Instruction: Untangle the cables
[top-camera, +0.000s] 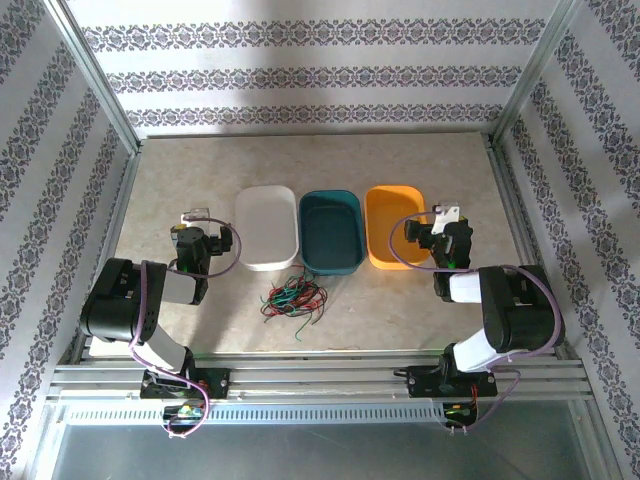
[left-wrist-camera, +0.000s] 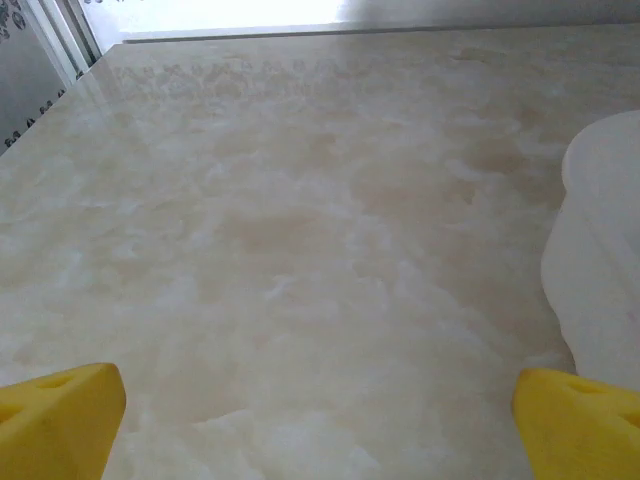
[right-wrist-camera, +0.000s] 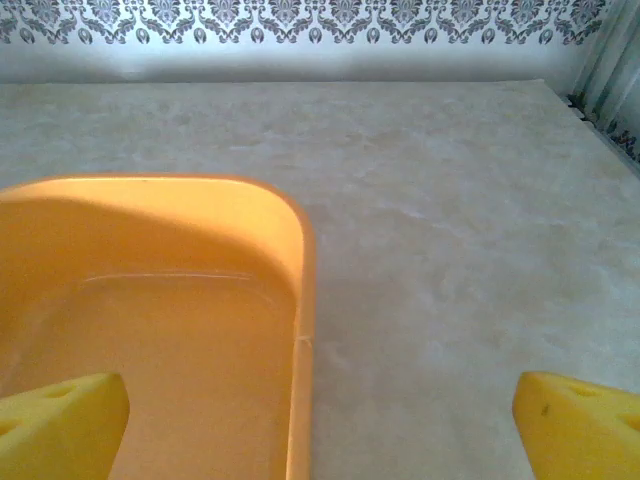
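Both pairs of jaws are spread wide and hold nothing; the left jaws hover over bare surface (top-camera: 400, 300) just left of a white tray (top-camera: 266, 228), and the right jaws hover at the right rim of an orange tray (top-camera: 395, 226). The cables (top-camera: 294, 298) lie in a loose red, green and black tangle toward the near edge of the surface. They sit just in front of the white tray and a teal tray (top-camera: 331, 232), between the two pairs of jaws and well apart from both.

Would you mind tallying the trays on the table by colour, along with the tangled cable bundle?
White tray: 1
Teal tray: 1
Orange tray: 1
Cable bundle: 1
Total: 4
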